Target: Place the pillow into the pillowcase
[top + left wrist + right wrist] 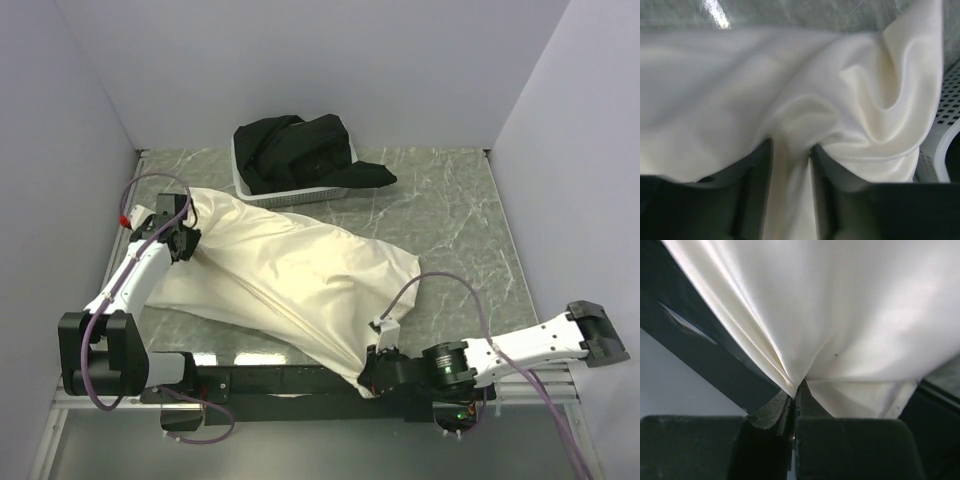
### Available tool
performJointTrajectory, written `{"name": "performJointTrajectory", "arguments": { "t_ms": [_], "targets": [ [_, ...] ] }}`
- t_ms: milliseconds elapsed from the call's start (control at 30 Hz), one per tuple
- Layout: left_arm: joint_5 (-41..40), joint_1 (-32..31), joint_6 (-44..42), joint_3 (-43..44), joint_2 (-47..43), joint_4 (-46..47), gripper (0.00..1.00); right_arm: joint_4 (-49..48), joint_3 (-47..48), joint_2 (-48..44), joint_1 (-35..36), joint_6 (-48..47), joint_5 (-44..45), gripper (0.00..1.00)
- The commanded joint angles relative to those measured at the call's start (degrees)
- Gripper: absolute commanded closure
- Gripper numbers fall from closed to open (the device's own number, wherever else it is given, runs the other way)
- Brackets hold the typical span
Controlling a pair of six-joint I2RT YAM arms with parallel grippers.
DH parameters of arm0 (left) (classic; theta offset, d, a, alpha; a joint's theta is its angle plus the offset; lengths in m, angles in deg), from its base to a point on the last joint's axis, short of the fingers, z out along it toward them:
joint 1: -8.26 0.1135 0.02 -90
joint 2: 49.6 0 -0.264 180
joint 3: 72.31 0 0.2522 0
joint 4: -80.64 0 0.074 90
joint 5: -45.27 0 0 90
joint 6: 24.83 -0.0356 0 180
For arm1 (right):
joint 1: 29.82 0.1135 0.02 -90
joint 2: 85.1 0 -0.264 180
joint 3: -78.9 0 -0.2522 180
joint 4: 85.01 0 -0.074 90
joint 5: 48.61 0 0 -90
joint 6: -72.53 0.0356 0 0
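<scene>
The cream-white pillowcase (290, 275) lies stretched diagonally across the table and bulges in the middle. No bear-printed pillow shows in any view. My left gripper (185, 238) is partly open around a bunched fold at the sack's far-left corner; in the left wrist view the fabric (790, 100) runs between the fingers (762, 165). My right gripper (372, 372) is shut on the sack's near-right corner at the table's front edge; in the right wrist view the fabric (840, 315) is pinched to a point between the closed fingers (771, 410).
A white mesh basket (262, 193) with a black cloth heap (300, 150) stands at the back centre, touching the sack's far edge; its rim shows in the left wrist view (947, 120). The black base rail (280, 378) runs along the front. Walls enclose three sides.
</scene>
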Motion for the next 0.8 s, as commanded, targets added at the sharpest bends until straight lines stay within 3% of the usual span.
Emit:
{"name": "performJointTrajectory", "arguments": {
  "t_ms": [0, 33, 67, 100, 167, 267, 367, 533, 767],
  "targets": [
    [-4.61, 1.19, -3.95, 1.11, -3.42, 4.59, 0.34, 2.10, 0.91, 9.84, 4.83, 4.00, -5.90, 1.00],
    [-4.87, 1.19, -4.83, 2.42, -3.24, 4.24, 0.25, 2.55, 2.48, 12.21, 4.92, 3.56, -6.08, 1.00],
    [-5.14, 1.19, -5.28, 3.13, -2.63, 3.10, 0.17, 2.81, 3.54, 12.50, 5.00, 1.82, -5.91, 0.78],
    [-5.75, 1.19, -5.54, 3.75, -2.45, 2.31, 0.10, 4.47, 4.94, 11.89, 5.01, 1.19, -5.38, 0.65],
    [-7.94, 1.19, -5.02, 4.37, -2.71, -0.23, 0.07, 7.37, 10.13, 10.22, 5.01, -0.82, -2.06, 0.39],
    [-10.32, 2.50, -2.91, 2.09, -5.96, -1.65, 0.04, 14.31, 16.46, 6.53, 4.04, -2.67, 2.87, 0.22],
    [-9.63, 5.49, -2.55, -0.98, -8.95, -1.65, 0.02, 17.67, 19.19, 3.10, -3.93, -8.18, 5.17, 0.13],
    [-7.87, 8.66, 0.95, -8.36, -9.66, -0.35, 0.03, 4.94, 15.42, 2.21, -29.31, -23.49, -5.10, 0.10],
    [-10.32, 9.19, 7.55, -14.08, -7.55, 0.11, 0.08, -8.76, 17.35, 12.58, -40.08, -28.26, -11.44, 0.07]
  ]
}}
